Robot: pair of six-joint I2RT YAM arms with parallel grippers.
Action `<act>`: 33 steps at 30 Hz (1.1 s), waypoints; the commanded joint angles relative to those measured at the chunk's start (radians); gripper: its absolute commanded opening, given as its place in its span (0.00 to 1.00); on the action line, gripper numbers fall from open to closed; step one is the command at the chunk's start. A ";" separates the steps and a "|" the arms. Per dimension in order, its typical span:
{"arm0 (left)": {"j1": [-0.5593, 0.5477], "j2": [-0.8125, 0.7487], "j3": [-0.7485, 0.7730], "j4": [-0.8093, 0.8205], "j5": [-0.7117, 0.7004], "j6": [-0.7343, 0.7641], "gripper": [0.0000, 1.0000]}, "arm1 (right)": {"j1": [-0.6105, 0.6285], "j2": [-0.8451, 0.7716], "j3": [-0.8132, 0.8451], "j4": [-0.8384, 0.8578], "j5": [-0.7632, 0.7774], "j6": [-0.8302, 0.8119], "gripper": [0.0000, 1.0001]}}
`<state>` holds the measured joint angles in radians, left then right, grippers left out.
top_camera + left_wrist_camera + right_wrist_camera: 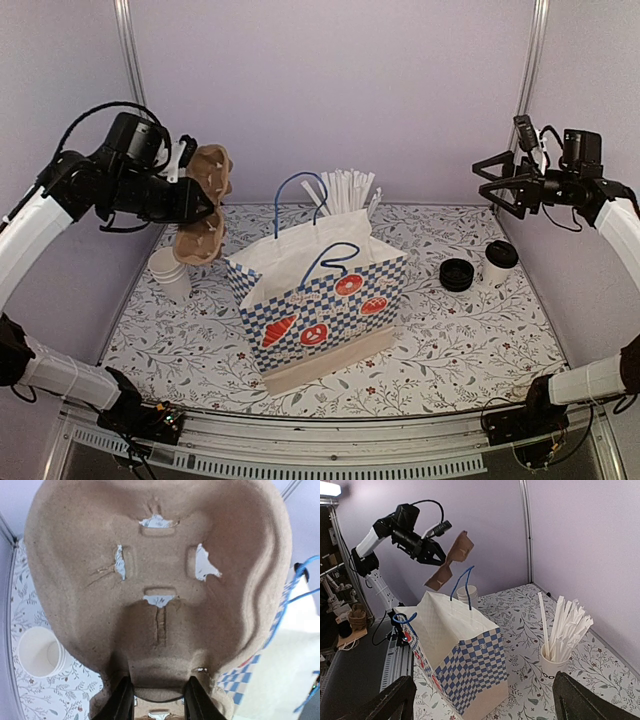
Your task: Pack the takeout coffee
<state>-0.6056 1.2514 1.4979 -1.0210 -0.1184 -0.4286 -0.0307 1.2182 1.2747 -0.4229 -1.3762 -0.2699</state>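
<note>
One white takeout coffee [498, 268], black lid [502, 254], left claw [159, 702] gripping carrier [160, 580], right claw [485, 182] wide

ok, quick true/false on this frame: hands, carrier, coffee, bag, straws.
1. The left hand holds the pulp cup carrier in the air. True.
2. The takeout coffee is inside the paper bag. False: it stands on the table, right of the bag.
3. The right hand grips a lid. False: it is open and empty; a loose black lid lies beside the coffee.
4. The straws stand behind the bag. True.
</note>
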 commanded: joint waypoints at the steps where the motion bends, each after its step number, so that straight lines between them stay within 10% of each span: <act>1: -0.024 -0.035 0.115 0.040 0.030 0.084 0.25 | 0.174 0.004 0.027 -0.184 0.281 -0.210 0.99; 8: -0.127 -0.054 0.172 0.216 0.237 0.096 0.23 | 0.468 0.129 0.117 -0.383 0.542 -0.463 0.99; 33: -0.334 0.261 0.194 0.322 0.303 0.304 0.25 | 0.480 0.099 0.035 -0.424 0.603 -0.505 0.99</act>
<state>-0.9287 1.4849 1.6669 -0.6941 0.1719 -0.1795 0.4458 1.3525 1.3415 -0.8284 -0.7959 -0.7513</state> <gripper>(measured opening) 0.298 0.989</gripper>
